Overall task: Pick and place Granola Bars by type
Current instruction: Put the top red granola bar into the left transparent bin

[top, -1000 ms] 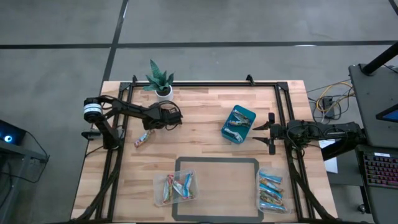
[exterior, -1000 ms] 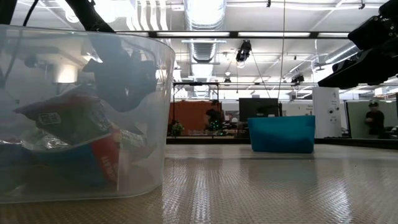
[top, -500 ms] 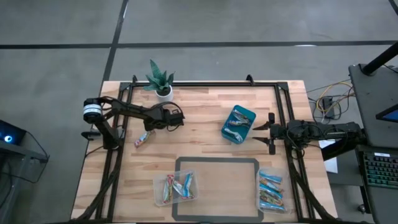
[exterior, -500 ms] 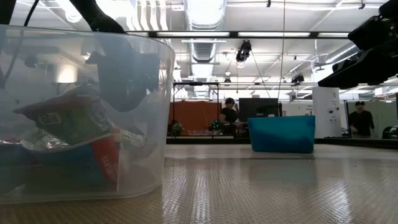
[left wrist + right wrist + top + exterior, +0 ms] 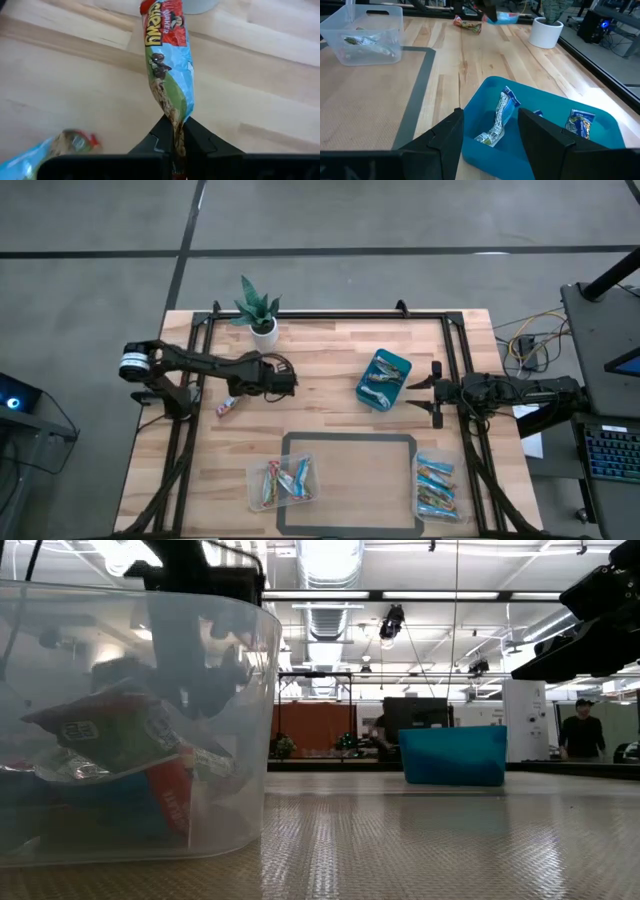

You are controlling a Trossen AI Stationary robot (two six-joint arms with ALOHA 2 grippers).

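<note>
My left gripper (image 5: 175,131) is shut on a multicoloured granola bar (image 5: 167,65) over the table's left half, near the white plant pot (image 5: 263,329). The right wrist view shows this gripper far off with the bar (image 5: 504,17) above the wood. A second bar (image 5: 230,405) lies flat on the table beside it. My right gripper (image 5: 417,392) stands open just right of the teal bin (image 5: 397,360), which holds several bars (image 5: 499,119). Other bars lie in two clear tubs (image 5: 282,482) (image 5: 437,488). My left gripper pinches one end (image 5: 176,119) of the multicoloured bar's wrapper between its two fingers. The bar runs straight on from the fingertips, along the fingers' line. In the right wrist view it looks lifted clear of the table.
A dark-framed mat (image 5: 350,480) lies at the near middle between the two tubs. The potted plant (image 5: 256,305) stands at the far left. A black frame rail (image 5: 330,315) runs around the table. In the low view, people move about in the room behind.
My left arm has swung and stretched, carrying its gripper a little toward the table's near edge. The bar lying on the table and my right arm have stayed where they were.
</note>
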